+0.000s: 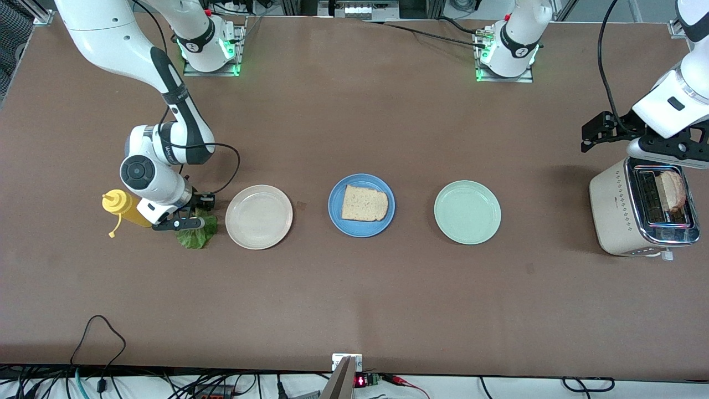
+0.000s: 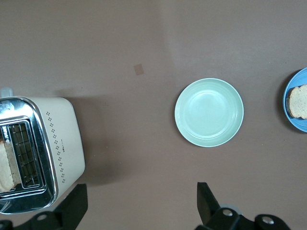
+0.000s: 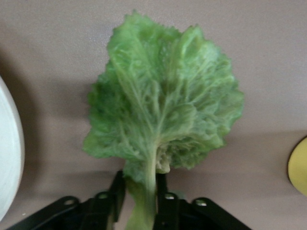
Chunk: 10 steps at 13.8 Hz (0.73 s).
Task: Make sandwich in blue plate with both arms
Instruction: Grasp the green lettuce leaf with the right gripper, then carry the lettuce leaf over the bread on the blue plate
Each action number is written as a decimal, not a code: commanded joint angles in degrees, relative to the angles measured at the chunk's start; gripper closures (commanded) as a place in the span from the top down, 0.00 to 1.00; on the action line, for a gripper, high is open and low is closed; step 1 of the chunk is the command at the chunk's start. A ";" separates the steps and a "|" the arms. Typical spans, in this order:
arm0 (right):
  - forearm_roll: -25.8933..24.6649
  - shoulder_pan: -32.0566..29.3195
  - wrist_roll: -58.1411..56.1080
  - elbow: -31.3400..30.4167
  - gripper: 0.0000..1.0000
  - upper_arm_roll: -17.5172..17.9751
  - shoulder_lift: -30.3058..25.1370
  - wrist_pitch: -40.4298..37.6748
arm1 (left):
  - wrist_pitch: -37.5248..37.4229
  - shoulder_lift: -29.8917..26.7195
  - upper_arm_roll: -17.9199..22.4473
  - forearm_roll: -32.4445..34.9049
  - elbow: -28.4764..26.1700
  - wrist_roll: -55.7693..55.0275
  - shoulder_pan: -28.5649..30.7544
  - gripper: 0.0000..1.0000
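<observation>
Front view: 1 light-brown bread slice (image 1: pixel 364 203) sits on the round blue plate (image 1: pixel 334 206) mid-table. Left wrist view: left gripper (image 2: pixel 139 203) gapes wide over the cream toaster (image 2: pixel 64 139), holding nothing. Right wrist view: right gripper (image 3: pixel 139 191) is closing around the crinkled green lettuce leaf's stem.

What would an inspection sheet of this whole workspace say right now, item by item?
Surface: brown table, a few faint marks.
Job's things: blue plate holds one bread slice; lettuce leaf lies on the table beside the beige plate; second bread slice stands in the toaster.
Clutter: yellow squeeze bottle; pale green plate, bare.
Grippers: right gripper closing on the lettuce stem; left gripper open, over the toaster.
Cables: black loop at the table's near edge.
Surroundings: equipment past the far table edge, cables and devices past the near one.
</observation>
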 commanded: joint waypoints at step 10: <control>0.42 4.11 -8.93 18.13 0.09 3.16 -7.53 -20.14 | -0.77 0.47 -0.36 -1.27 1.76 1.23 -0.44 1.00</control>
